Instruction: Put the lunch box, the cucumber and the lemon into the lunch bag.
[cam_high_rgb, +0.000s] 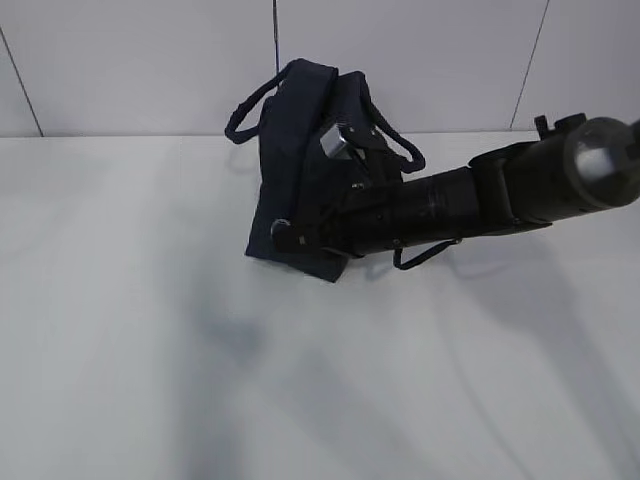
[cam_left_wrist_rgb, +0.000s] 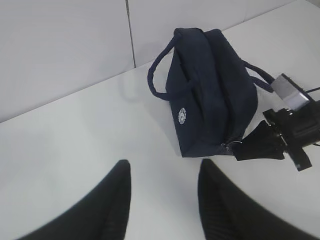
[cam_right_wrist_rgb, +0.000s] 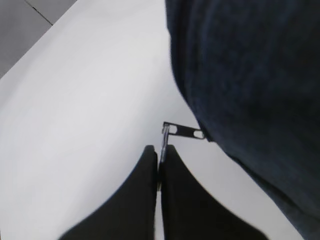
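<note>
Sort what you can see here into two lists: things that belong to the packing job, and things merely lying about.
Belongs to the job:
lunch bag
zipper ring pull, pinched by the right gripper
left gripper, open, apart from the bag

Lying about:
nothing visible; the lunch box, cucumber and lemon are not in view

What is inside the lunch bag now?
Nothing inside shows: the lunch bag looks closed. The right gripper pinches the zipper pull. Lunch box, cucumber and lemon are not visible.

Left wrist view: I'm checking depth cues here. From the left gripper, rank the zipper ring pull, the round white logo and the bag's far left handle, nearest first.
From the left gripper:
1. Zipper ring pull, at the lunch bag's near end, right.
2. Round white logo, on the side panel.
3. Left handle, far-left side.
</note>
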